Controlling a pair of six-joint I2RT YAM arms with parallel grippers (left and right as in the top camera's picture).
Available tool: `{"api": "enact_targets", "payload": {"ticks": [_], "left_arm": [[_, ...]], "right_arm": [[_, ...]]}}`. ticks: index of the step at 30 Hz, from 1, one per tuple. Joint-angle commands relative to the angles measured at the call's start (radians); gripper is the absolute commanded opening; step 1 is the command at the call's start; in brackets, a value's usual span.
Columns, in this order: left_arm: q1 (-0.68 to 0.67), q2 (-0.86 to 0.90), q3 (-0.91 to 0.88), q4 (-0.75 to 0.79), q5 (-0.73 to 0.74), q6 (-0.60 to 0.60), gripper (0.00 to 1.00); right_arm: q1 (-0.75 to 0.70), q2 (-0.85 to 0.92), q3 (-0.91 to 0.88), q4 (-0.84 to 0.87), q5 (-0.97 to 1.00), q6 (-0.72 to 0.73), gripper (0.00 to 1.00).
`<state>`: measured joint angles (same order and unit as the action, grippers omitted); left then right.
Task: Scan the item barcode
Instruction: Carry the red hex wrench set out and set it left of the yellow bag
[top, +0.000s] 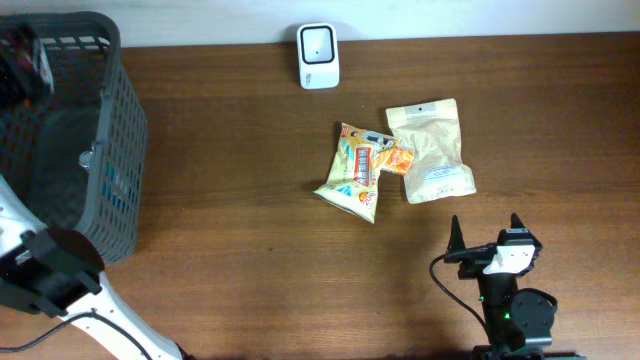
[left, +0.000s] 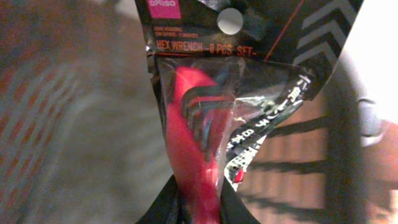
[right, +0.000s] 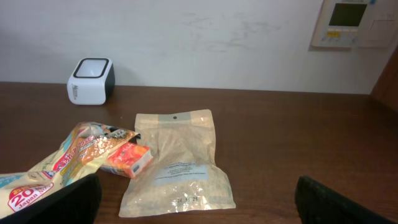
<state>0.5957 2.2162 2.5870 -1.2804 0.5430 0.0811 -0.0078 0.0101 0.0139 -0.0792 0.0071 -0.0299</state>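
Observation:
A hex wrench set pack (left: 205, 106), with a black card and a red holder under clear plastic, fills the left wrist view. My left gripper (left: 199, 208) is shut on the pack's lower end, and its dark fingers (left: 166, 206) press the red holder from both sides. Overhead, this gripper (top: 20, 62) is above the grey basket (top: 112, 150) at the far left. The white barcode scanner (top: 318, 55) stands at the table's back edge, also visible as a scanner (right: 91, 79) in the right wrist view. My right gripper (top: 486, 236) is open near the front right, holding nothing.
A yellow snack bag (top: 352, 172), a small orange box (top: 396, 158) and a beige pouch (top: 430, 150) lie together right of centre. The right wrist view shows the same pouch (right: 175, 163) just ahead of the open fingers. A wall panel (right: 347, 22) hangs behind.

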Motion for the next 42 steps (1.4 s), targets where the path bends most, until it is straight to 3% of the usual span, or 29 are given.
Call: {"api": "enact_targets", "payload": {"ticks": [1,3,9,10,14,17,21,27,32,33,34,35,36,38,42], "left_arm": [[-0.009,-0.019,0.221,0.002,0.441,-0.136,0.00],[-0.054,-0.019,0.375,-0.011,0.593,-0.188,0.00],[-0.310,-0.019,0.525,-0.185,0.584,-0.204,0.00],[-0.362,-0.019,0.522,-0.222,0.503,-0.204,0.00],[-0.644,-0.012,0.489,-0.389,-0.084,-0.204,0.00],[-0.848,0.010,0.407,-0.407,-0.330,-0.224,0.00],[-1.030,0.090,0.222,-0.393,-0.602,-0.451,0.00],[-1.092,0.241,-0.068,-0.273,-0.626,-0.562,0.00],[-1.092,0.275,-0.231,-0.146,-0.550,-0.563,0.00],[-1.092,0.275,-0.249,-0.137,-0.550,-0.563,0.03],[-1.092,0.275,-0.252,-0.138,-0.550,-0.563,0.22],[-1.092,0.275,-0.252,-0.137,-0.550,-0.562,0.57],[-1.092,0.275,-0.250,-0.133,-0.550,-0.562,0.67],[-1.082,0.274,-0.222,-0.143,-0.550,-0.546,0.77],[-1.011,0.273,0.093,-0.312,-0.546,-0.478,0.80]], "right_arm": [[-0.006,-0.006,-0.008,-0.003,0.008,0.004,0.98],[-0.006,-0.006,-0.008,-0.003,0.008,0.004,0.98],[-0.006,-0.006,-0.008,-0.003,0.008,0.004,0.98],[-0.006,-0.006,-0.008,-0.003,0.008,0.004,0.98],[-0.006,-0.006,-0.008,-0.003,0.008,0.004,0.98],[-0.006,-0.006,-0.008,-0.003,0.008,0.004,0.98],[-0.006,-0.006,-0.008,-0.003,0.008,0.004,0.98],[-0.006,-0.006,-0.008,-0.003,0.008,0.004,0.98],[-0.006,-0.006,-0.008,-0.003,0.008,0.004,0.98],[-0.006,-0.006,-0.008,-0.003,0.008,0.004,0.98],[-0.006,-0.006,-0.008,-0.003,0.008,0.004,0.98],[-0.006,-0.006,-0.008,-0.003,0.008,0.004,0.98],[-0.006,-0.006,-0.008,-0.003,0.008,0.004,0.98],[-0.006,-0.006,-0.008,-0.003,0.008,0.004,0.98],[-0.006,-0.006,-0.008,-0.003,0.008,0.004,0.98]]}}
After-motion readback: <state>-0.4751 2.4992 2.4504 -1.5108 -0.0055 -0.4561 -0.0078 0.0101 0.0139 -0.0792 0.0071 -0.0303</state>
